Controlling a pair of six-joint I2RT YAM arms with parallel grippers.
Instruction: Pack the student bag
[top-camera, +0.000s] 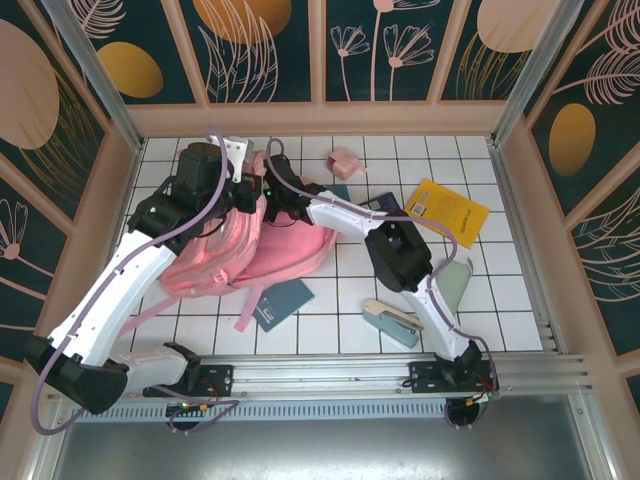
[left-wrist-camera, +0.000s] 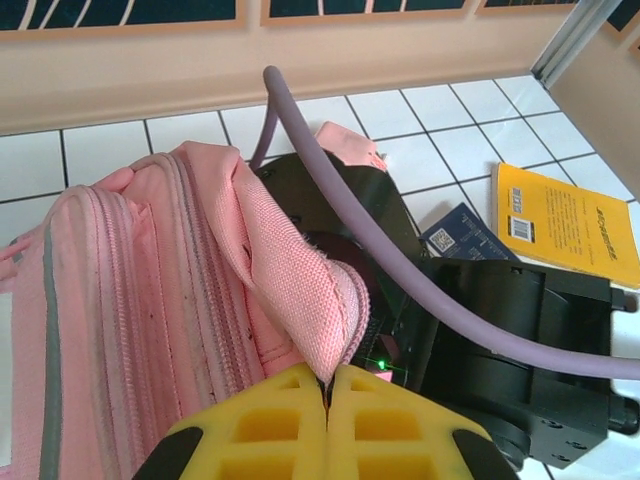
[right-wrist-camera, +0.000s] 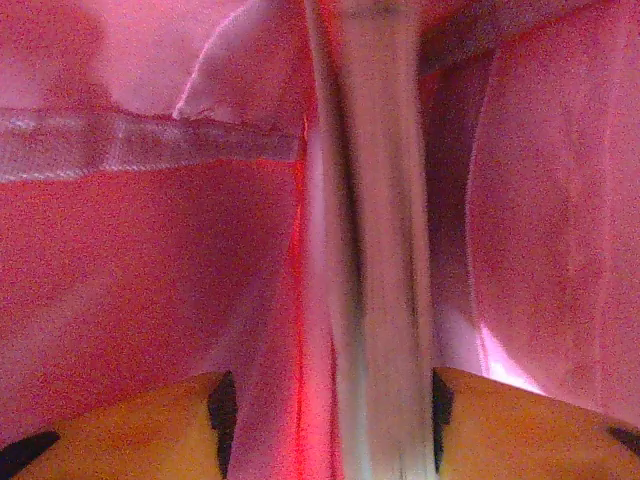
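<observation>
The student bag (top-camera: 290, 250) is a large pink backpack lying left of the table's middle, with its mouth toward the back. My left gripper (left-wrist-camera: 328, 385) is shut on the edge of the bag's (left-wrist-camera: 150, 280) zip flap, and the pinched fabric stands up in a fold. My right arm (top-camera: 340, 215) reaches into the bag's mouth. My right gripper (right-wrist-camera: 330, 420) is inside the bag with pink lining (right-wrist-camera: 150, 270) all around it. Its jaws are open. A blurred, pale, upright thing (right-wrist-camera: 385, 250) stands between them, close to the right finger; what it is I cannot tell.
A yellow book (top-camera: 447, 212) lies at the right back, with a dark blue booklet (top-camera: 380, 205) beside it. A dark blue notebook (top-camera: 283, 303) lies in front of the bag. A stapler (top-camera: 392, 322) is at the front, a small pink pouch (top-camera: 346, 160) at the back.
</observation>
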